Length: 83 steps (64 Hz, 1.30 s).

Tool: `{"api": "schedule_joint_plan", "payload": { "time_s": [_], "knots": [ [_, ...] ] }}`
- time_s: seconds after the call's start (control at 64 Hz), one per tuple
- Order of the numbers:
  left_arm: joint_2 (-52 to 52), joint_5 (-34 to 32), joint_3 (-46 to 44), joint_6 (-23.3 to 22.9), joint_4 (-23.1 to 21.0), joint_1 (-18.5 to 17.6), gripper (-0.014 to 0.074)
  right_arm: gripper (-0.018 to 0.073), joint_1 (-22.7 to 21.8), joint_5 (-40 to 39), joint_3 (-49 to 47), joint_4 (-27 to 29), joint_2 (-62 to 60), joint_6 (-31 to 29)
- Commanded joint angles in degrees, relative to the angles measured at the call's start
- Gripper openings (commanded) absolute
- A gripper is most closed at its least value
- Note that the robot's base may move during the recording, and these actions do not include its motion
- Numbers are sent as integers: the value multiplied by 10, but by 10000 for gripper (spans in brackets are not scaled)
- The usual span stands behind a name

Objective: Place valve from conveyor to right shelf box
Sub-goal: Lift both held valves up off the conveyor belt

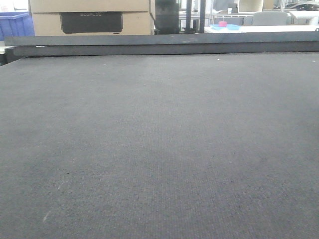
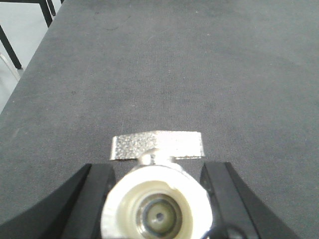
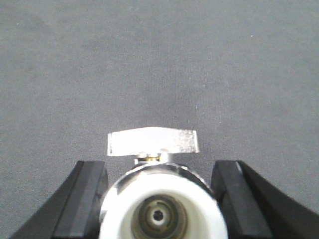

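Note:
The conveyor [image 1: 159, 149] is a wide dark grey woven belt that fills the front view; no valve or gripper shows there. In the left wrist view a silver valve [image 2: 157, 209] with a flat lever handle [image 2: 157, 145] sits end-on between the black fingers [image 2: 94, 194] of my left gripper [image 2: 157, 169], which is shut on it above the belt [image 2: 174, 64]. In the right wrist view another silver valve [image 3: 162, 214] with a white end is held the same way by my right gripper [image 3: 159, 167] over the belt [image 3: 159, 64]. The right shelf box is out of view.
A dark rail [image 1: 159, 45] runs along the belt's far side. Behind it stand cardboard boxes [image 1: 89, 15], a blue crate [image 1: 15, 25] and a white table with a pink object [image 1: 223, 24]. In the left wrist view the belt's left edge meets pale floor and black legs [image 2: 10, 50].

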Motion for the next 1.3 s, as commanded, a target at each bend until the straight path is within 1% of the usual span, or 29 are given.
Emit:
{"api": "schedule_joint_plan", "payload": {
  "time_s": [0.0, 1.281],
  "knots": [
    [-6, -29, -3, 0, -1, 2, -111, -162, -4, -36, -2, -2, -6, 0],
    [-6, -29, -3, 0, -1, 2, -111, -162, -4, -36, -2, -2, -6, 0]
  ]
}}
